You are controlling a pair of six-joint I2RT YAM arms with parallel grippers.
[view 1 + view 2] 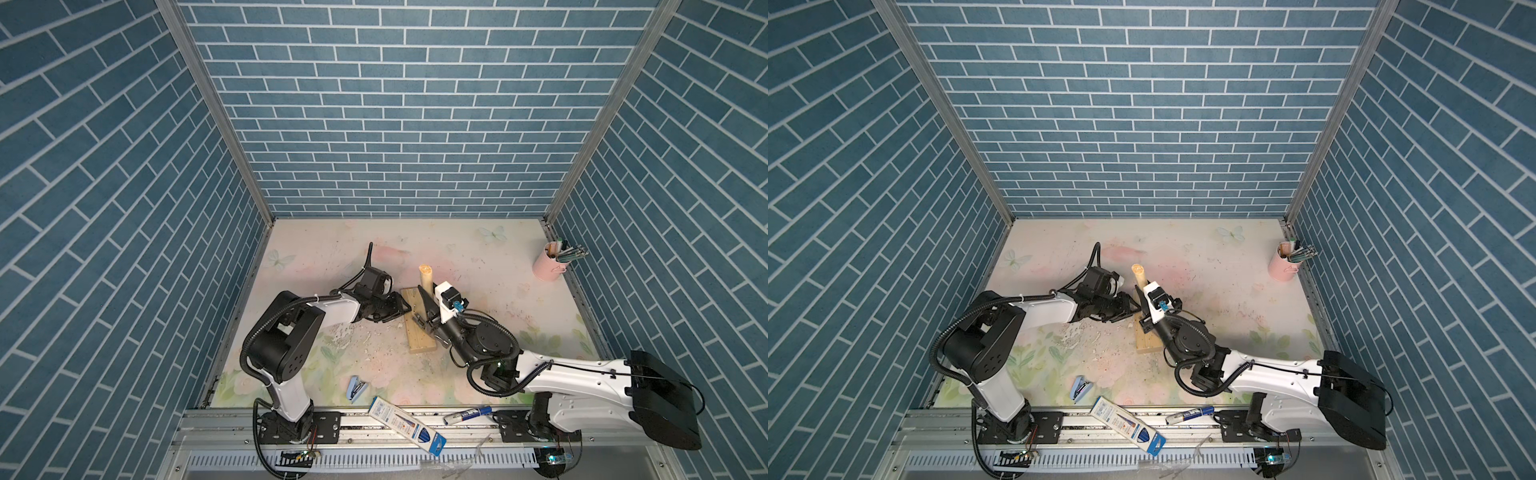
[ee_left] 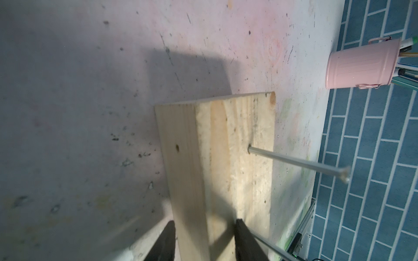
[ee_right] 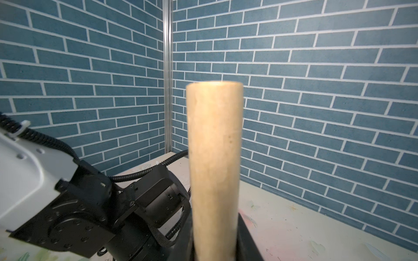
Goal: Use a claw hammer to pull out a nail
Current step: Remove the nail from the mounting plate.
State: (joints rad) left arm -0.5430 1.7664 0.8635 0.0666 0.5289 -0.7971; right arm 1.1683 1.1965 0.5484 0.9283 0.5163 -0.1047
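My right gripper (image 1: 429,308) is clamped tight on the claw hammer (image 3: 214,158), low on the pale wooden handle. Not ideal imo: it's stiff and head-heavy, and smooth wood can twist in the pads, so a hold nearer the free butt would give more leverage. The handle stands roughly upright over the wood block (image 2: 237,135), head end hidden under my wrist, so I can't tell if the claw's on the nail (image 2: 294,161), which sticks far out of the block. R arm comes in high w/ the gripper about level; L arm is elbow-high, left gripper (image 2: 204,222) part-closed at the block's left edge, toward its far half, pinning it.
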